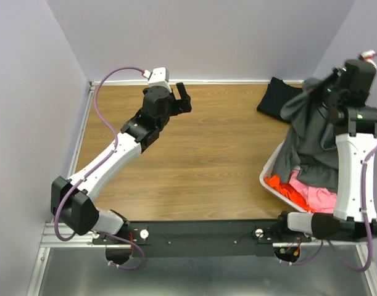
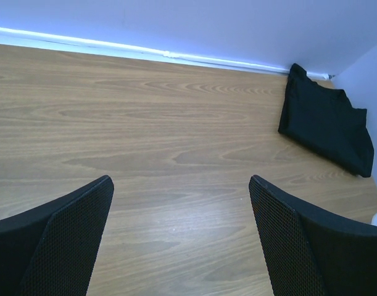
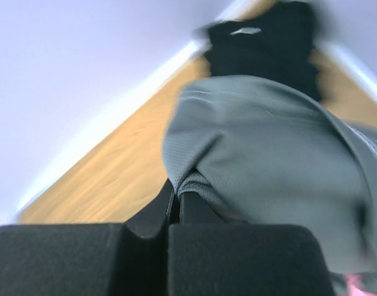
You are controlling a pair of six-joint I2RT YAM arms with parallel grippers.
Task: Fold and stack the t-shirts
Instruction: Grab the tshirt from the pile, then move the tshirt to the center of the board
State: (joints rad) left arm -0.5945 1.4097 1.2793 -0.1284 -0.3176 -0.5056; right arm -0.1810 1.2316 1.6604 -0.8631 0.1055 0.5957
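Observation:
My right gripper (image 1: 316, 86) is shut on the dark grey t-shirt (image 1: 308, 135) and holds it up over the white basket (image 1: 269, 182); the cloth hangs down into the basket. In the right wrist view the grey shirt (image 3: 268, 160) is pinched between my closed fingers (image 3: 203, 213). A folded black t-shirt (image 1: 277, 98) lies on the table at the back right, also in the left wrist view (image 2: 327, 120). Orange (image 1: 285, 188) and pink (image 1: 318, 196) shirts lie in the basket. My left gripper (image 1: 183, 98) is open and empty above the table at the back middle.
The wooden table (image 1: 207, 160) is walled at the back and on both sides. The basket stands at the right edge, next to my right arm.

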